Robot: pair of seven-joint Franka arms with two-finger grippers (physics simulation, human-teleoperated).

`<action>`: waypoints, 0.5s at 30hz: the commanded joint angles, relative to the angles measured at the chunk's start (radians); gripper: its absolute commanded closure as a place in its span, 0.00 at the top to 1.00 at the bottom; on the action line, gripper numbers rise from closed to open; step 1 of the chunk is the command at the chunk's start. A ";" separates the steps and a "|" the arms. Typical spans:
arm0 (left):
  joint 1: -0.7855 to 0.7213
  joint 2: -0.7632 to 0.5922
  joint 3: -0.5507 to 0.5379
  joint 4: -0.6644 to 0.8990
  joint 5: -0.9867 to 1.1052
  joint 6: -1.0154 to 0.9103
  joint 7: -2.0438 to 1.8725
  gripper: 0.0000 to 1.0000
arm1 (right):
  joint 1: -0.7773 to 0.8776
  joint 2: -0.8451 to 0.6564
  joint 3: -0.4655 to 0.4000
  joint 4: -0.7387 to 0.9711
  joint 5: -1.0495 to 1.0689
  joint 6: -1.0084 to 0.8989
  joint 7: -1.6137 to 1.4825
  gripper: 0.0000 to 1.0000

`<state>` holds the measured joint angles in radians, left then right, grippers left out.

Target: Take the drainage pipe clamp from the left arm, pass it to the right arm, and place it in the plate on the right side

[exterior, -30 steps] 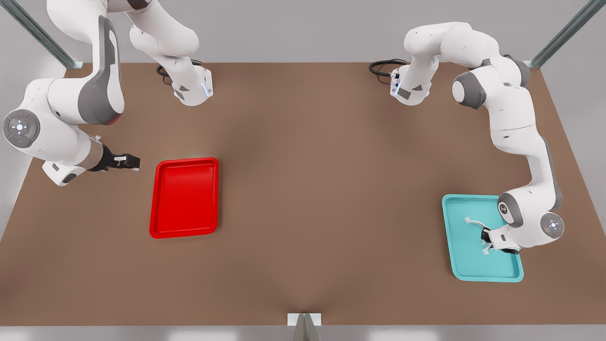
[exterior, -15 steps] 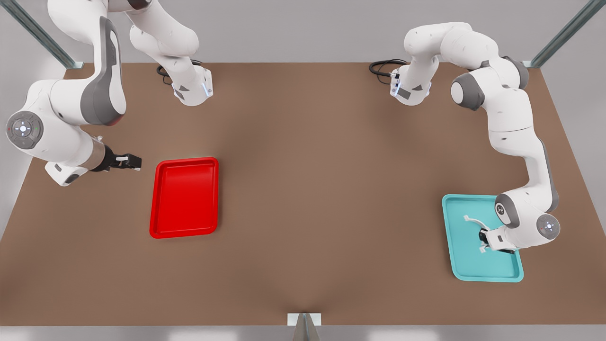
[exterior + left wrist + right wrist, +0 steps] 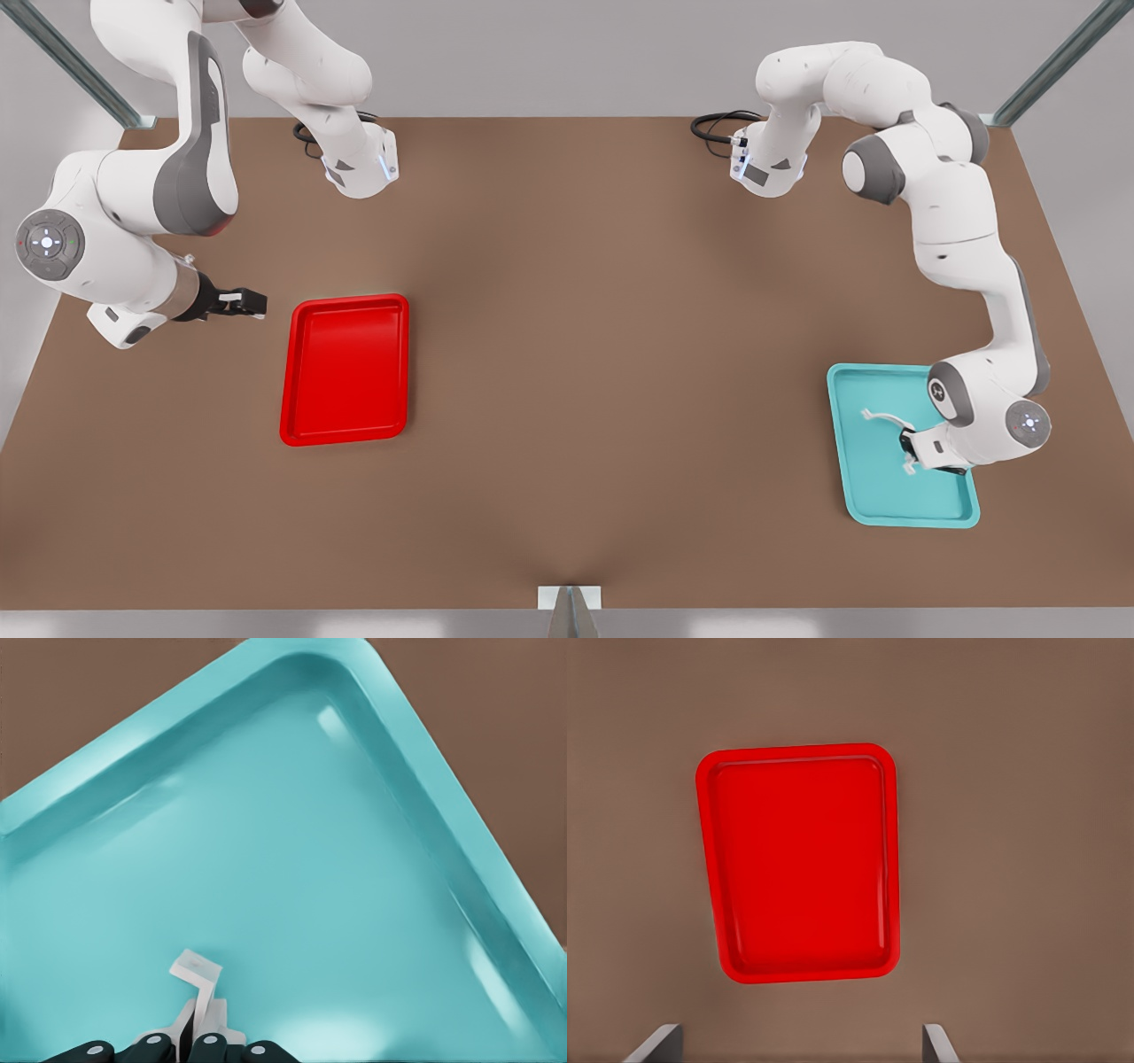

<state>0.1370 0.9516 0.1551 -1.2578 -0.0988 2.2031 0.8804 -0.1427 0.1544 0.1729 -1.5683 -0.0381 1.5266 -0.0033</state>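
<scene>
The drainage pipe clamp (image 3: 882, 416), a thin white half-ring with bent tabs, is over the teal tray (image 3: 864, 496) at the front view's right. My left gripper (image 3: 906, 447) is shut on its lower part. In the left wrist view one tab of the clamp (image 3: 195, 969) sticks out beyond the nearly closed left gripper (image 3: 202, 1028); whether it rests on the tray floor (image 3: 292, 877) I cannot tell. The red plate (image 3: 345, 369) lies at the front view's left. My right gripper (image 3: 248, 304) hovers open beside its far left corner, and its wrist view shows the plate (image 3: 802, 864) with nothing in it.
Both arm bases (image 3: 359, 168) (image 3: 766, 168) stand at the table's back edge with black cables. A small grey bracket (image 3: 569, 602) sits at the front edge. Bare brown tabletop (image 3: 611, 354) stretches between the two trays.
The left gripper with the clamp has shifted slightly toward the front view's left over the teal tray. The right arm has edged a little toward the red plate.
</scene>
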 commanded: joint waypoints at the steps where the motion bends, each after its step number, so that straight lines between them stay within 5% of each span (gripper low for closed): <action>1: -0.005 -0.017 0.006 0.000 -0.005 -0.069 -0.005 0.21 | 0.000 -0.001 0.000 0.001 0.000 0.000 -0.001 1.00; 6: -0.094 -0.114 0.006 -0.002 -0.007 -0.278 -0.205 0.21 | 0.014 0.005 0.002 0.001 -0.009 0.001 0.000 1.00; 15: -0.353 -0.220 0.017 -0.048 -0.009 -0.330 -0.583 0.21 | 0.118 0.106 0.002 0.050 -0.011 0.009 0.000 1.00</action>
<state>-0.1981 0.7427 0.1716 -1.3037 -0.1030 1.9212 0.7044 -0.0424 0.2470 0.1743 -1.5265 -0.0487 1.5329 -0.0032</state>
